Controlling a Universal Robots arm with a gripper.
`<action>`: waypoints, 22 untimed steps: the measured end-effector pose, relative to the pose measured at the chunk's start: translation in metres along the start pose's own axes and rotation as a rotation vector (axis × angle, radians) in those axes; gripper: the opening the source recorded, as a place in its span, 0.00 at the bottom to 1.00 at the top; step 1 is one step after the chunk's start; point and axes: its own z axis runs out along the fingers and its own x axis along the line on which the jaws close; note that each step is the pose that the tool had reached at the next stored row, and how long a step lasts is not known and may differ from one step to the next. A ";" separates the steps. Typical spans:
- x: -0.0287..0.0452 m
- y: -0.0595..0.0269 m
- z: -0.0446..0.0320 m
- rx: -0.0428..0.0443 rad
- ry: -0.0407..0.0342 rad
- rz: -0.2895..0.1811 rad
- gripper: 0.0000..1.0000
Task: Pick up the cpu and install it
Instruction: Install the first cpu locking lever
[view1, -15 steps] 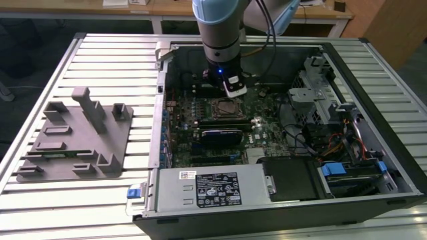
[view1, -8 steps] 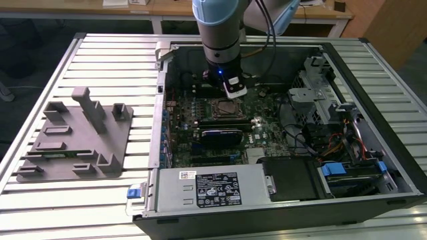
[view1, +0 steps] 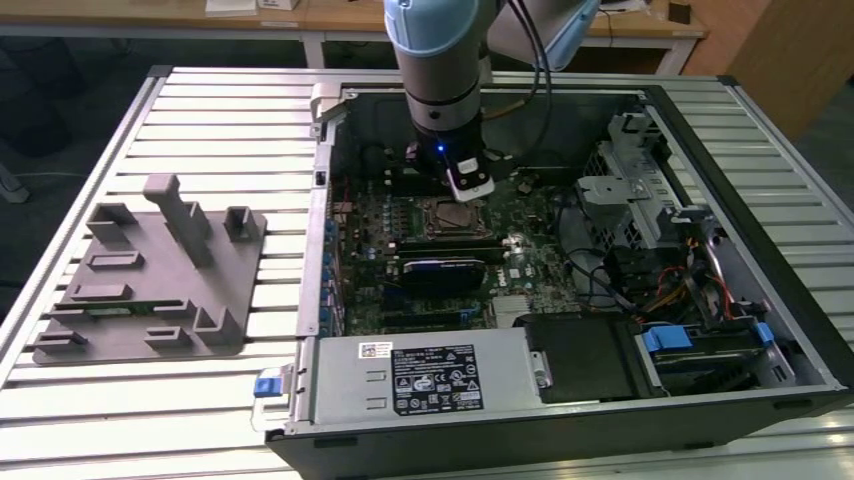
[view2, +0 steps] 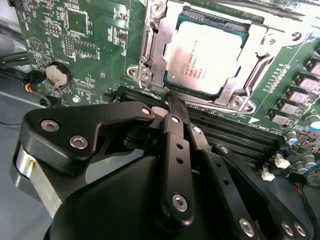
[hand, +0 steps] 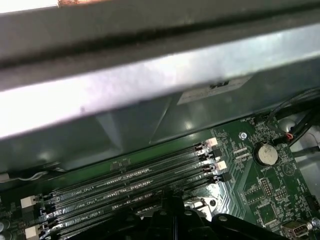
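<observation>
The cpu (view2: 206, 56), a silvery square chip with a paler rim, lies flat in the motherboard socket, with the metal socket frame (view2: 150, 60) around it. In the exterior view the cpu (view1: 451, 213) sits mid-board inside the open computer case. My gripper (view2: 171, 103) hangs just beside the socket, over the memory slots, its black fingers (view2: 176, 145) pressed together with nothing between them. In the exterior view the gripper (view1: 469, 187) is just above and behind the socket. The first wrist view catches the gripper's (hand: 172, 212) dark fingertips over the slots.
Black memory slots (hand: 130, 185) run beside the socket, with a coin battery (view2: 57, 74) close by. The case wall (hand: 150, 90) rises behind the arm. A power supply (view1: 420, 375), cables and a drive cage (view1: 641, 200) fill the case. A grey holder block (view1: 147, 280) lies on the exterior view's left.
</observation>
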 end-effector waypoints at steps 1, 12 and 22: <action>0.0000 -0.0004 0.0003 0.0000 -0.0001 0.000 0.11; -0.0002 -0.0025 0.0025 0.0000 -0.0002 0.000 0.11; -0.0014 0.0000 -0.0068 0.0003 -0.0003 0.000 0.11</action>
